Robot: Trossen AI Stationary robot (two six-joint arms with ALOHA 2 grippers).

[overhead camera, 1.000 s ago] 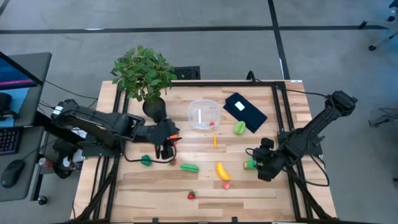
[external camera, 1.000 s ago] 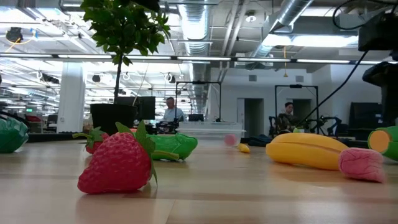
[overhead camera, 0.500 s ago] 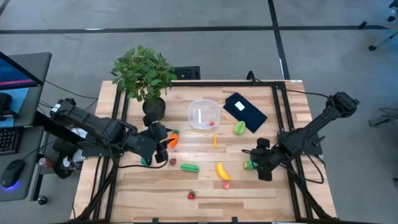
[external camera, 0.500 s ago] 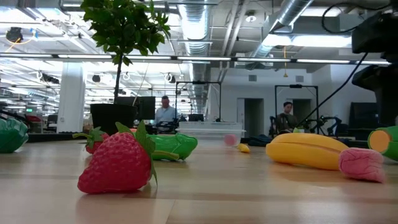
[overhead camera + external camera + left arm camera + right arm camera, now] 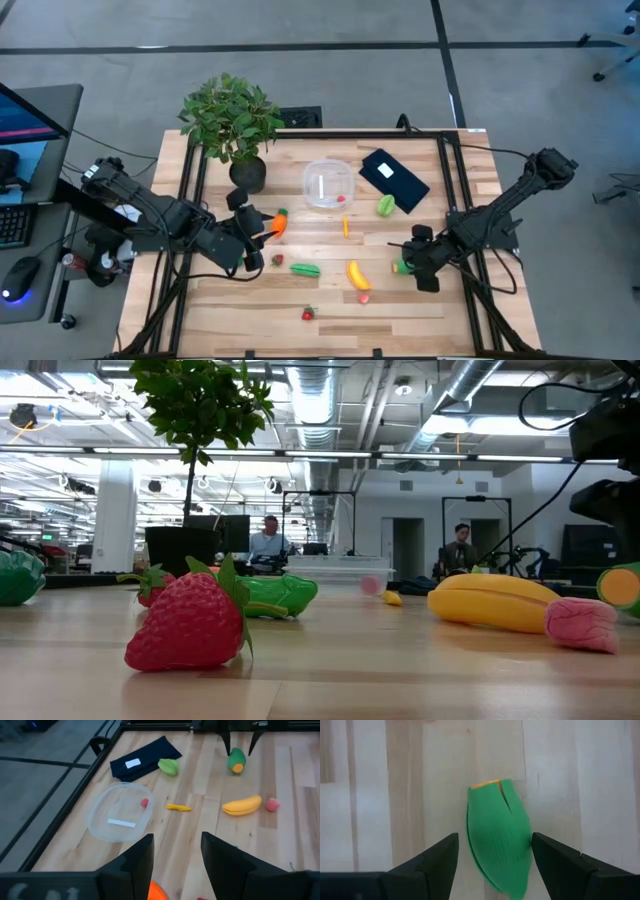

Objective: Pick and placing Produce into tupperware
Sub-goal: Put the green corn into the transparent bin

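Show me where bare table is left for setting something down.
Bare patches: the near-left corner of the table in front of the left gripper, and the far-right corner beyond the black rectangle. Crowded: the middle, around the tupperware, banana and strawberry.

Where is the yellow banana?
In the high view the banana lies on the table's front middle, between the green piece and the right gripper.

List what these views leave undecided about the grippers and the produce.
- Whether the left gripper grips the orange carrot: left wrist view's bottom edge cuts it off.
- Small red piece in the clear round plastic container: too small to identify.
- Green orange-ended piece inside the right gripper: end cut off, right wrist view.
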